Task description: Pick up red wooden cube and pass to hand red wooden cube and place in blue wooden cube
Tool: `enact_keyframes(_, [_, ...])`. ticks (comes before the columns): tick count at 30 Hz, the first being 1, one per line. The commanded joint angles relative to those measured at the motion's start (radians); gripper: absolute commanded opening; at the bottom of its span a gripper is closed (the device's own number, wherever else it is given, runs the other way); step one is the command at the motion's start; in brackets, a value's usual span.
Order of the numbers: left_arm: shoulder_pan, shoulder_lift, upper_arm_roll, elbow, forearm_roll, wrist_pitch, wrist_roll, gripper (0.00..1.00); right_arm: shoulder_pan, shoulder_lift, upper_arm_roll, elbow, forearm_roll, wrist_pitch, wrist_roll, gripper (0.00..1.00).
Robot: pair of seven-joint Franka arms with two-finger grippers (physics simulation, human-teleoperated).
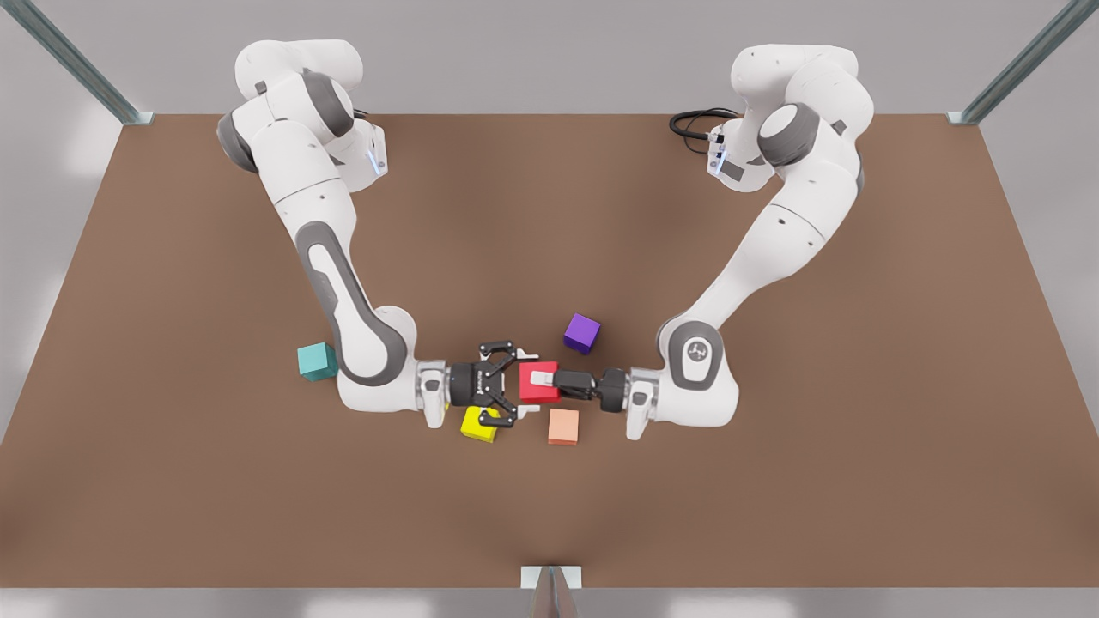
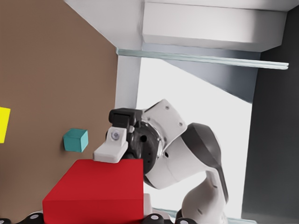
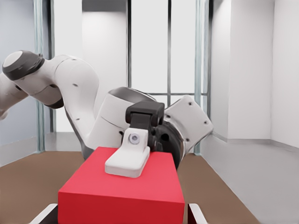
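Note:
The red wooden cube hangs above the table's middle, and my left gripper, reaching in from the front view's right, is shut on it with one white finger across its top. Facing it from the front view's left, my right gripper is open, its fingers spread on either side of the cube's near end. One of these fingers lies against the cube's edge. The blue wooden cube, teal, sits on the table beside the right arm's elbow, also seen in the left wrist view.
A yellow cube lies just below the right gripper. A pale peach cube sits in front of the red one, and a purple cube behind it. The brown table stretches wide on both sides.

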Motion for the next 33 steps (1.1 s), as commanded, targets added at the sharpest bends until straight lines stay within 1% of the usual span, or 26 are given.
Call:
enact_keyframes(1, [-0.006,-0.002,-0.001,0.000,-0.008,0.027,0.029,0.65,0.001,-0.001,0.003,0.000,0.000,0.006,0.005,1.00])
enact_keyframes(6, [-0.021,-0.002,-0.001,0.002,-0.013,0.050,0.029,0.65,0.001,0.011,0.029,-0.001,0.001,0.025,0.005,1.00])
enact_keyframes(9, [-0.024,-0.002,-0.001,0.002,-0.013,0.058,0.029,0.65,0.001,0.011,0.029,0.000,0.001,0.028,0.005,1.00])
enact_keyframes(11, [-0.024,-0.002,-0.001,0.003,-0.013,0.058,0.031,0.65,0.000,0.011,0.029,0.000,0.001,0.028,0.005,0.65])
enact_keyframes(12, [-0.024,-0.002,-0.001,0.003,-0.013,0.058,0.031,0.65,0.000,0.011,0.029,0.000,0.001,0.028,0.005,0.58])
enact_keyframes(14, [-0.024,-0.002,-0.001,0.002,-0.013,0.058,0.031,0.65,-0.002,0.011,0.029,-0.001,0.000,0.028,0.005,0.59])
enact_keyframes(15, [-0.024,-0.002,-0.001,0.002,-0.013,0.056,0.031,0.68,-0.003,0.011,0.029,-0.001,0.001,0.026,0.005,0.59])
enact_keyframes(16, [-0.024,-0.002,-0.001,0.002,-0.013,0.056,0.031,0.94,-0.005,0.011,0.029,-0.001,0.001,0.026,0.005,0.59])
enact_keyframes(17, [-0.024,-0.002,-0.001,0.002,-0.014,0.056,0.031,1.00,-0.005,0.011,0.029,-0.001,0.001,0.025,0.005,0.59])
enact_keyframes(20, [-0.013,-0.002,-0.001,0.000,-0.013,0.053,0.031,1.00,-0.008,0.011,0.029,-0.001,0.001,0.020,0.007,0.59])
enact_keyframes(22, [0.022,-0.006,-0.001,-0.004,-0.008,0.035,0.032,1.00,-0.009,0.011,0.029,-0.001,0.001,0.019,0.007,0.59])
enact_keyframes(25, [0.151,-0.014,-0.002,-0.039,0.012,-0.128,0.031,1.00,-0.040,0.003,0.027,-0.012,-0.012,0.008,0.010,0.59])
enact_keyframes(27, [0.223,-0.020,-0.004,-0.041,0.071,-0.221,0.003,1.00,-0.089,-0.007,0.027,-0.020,-0.038,-0.032,0.004,0.59])
enact_keyframes(28, [0.267,-0.061,-0.001,-0.038,0.261,-0.280,-0.090,1.00,-0.132,-0.032,0.024,-0.058,-0.061,-0.086,0.002,0.59])
enact_keyframes(29, [0.304,-0.112,-0.005,-0.021,0.603,-0.374,-0.314,1.00,-0.178,-0.070,0.023,-0.113,-0.124,-0.127,0.002,0.59])
enact_keyframes(30, [0.327,-0.184,-0.005,0.052,0.980,-0.663,-0.400,1.00,-0.239,-0.139,0.018,-0.187,-0.242,-0.170,0.009,0.59])
enact_keyframes(31, [0.329,-0.244,-0.007,0.101,1.167,-0.816,-0.400,1.00,-0.293,-0.199,0.015,-0.254,-0.368,-0.181,0.022,0.59])
enact_keyframes(32, [0.327,-0.368,-0.005,0.111,1.417,-0.928,-0.400,1.00,-0.382,-0.273,0.015,-0.309,-0.642,-0.247,0.085,0.59])
enact_keyframes(33, [0.316,-0.419,-0.010,0.111,1.598,-0.970,-0.400,1.00,-0.416,-0.322,0.006,-0.343,-0.788,-0.258,0.129,0.59])
